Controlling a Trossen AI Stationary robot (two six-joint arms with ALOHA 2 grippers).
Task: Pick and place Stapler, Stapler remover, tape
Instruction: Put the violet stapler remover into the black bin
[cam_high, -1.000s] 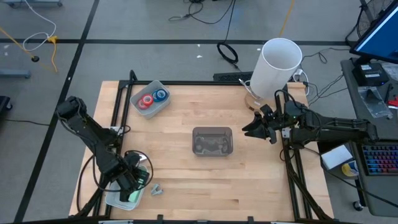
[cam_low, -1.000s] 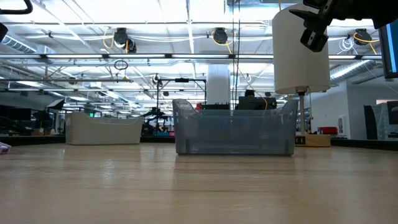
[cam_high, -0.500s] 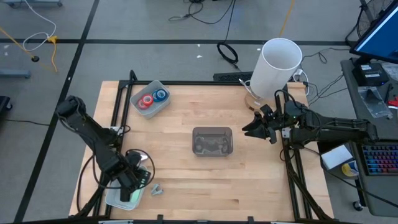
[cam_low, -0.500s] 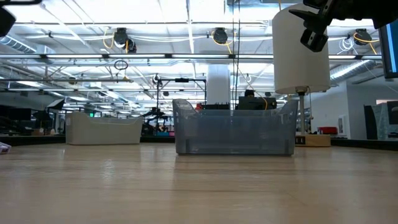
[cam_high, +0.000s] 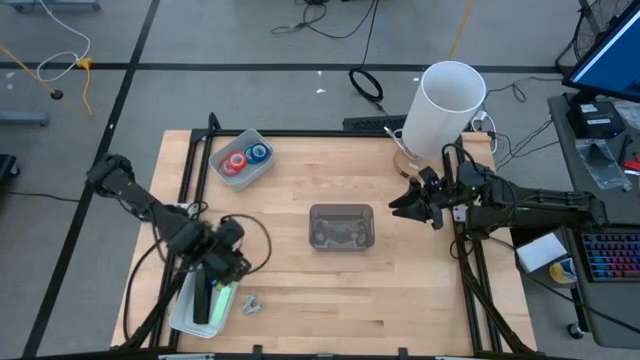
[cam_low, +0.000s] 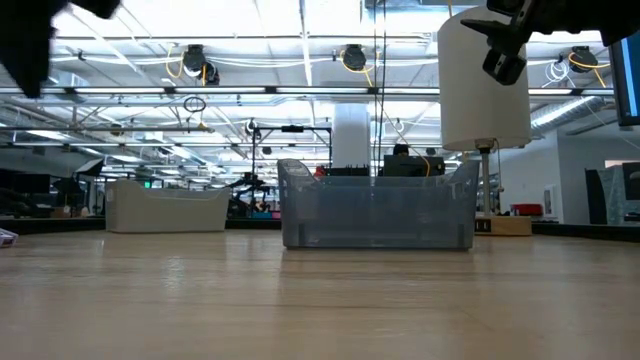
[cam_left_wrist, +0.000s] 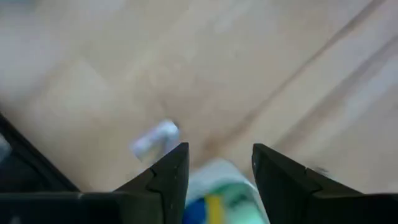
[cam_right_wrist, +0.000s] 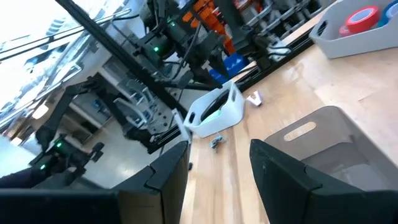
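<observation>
A green stapler (cam_high: 220, 299) lies in the white tray (cam_high: 190, 318) at the table's near left corner. The small grey stapler remover (cam_high: 250, 303) rests on the wood just right of the tray. Red and blue tape rolls (cam_high: 245, 158) sit in a grey bin (cam_high: 228, 176) at the far left. My left gripper (cam_high: 228, 264) hangs open above the tray's far end, pointing down, with nothing between its fingers; below them the left wrist view shows the blurred stapler (cam_left_wrist: 217, 198) and the remover (cam_left_wrist: 155, 138). My right gripper (cam_high: 405, 205) waits open, raised and level, at the table's right.
A clear bin (cam_high: 342, 226) stands mid-table, also in the low view (cam_low: 375, 205). A tall white cylinder (cam_high: 445, 105) rises at the far right, behind my right gripper. Bare wood lies between the tray and the clear bin. Black frame rails run along the table's left and right edges.
My left gripper has risen out of the white tray and shifted toward the table's far right, its wrist rolling as it went. The green stapler stays lying in the tray, now more exposed.
</observation>
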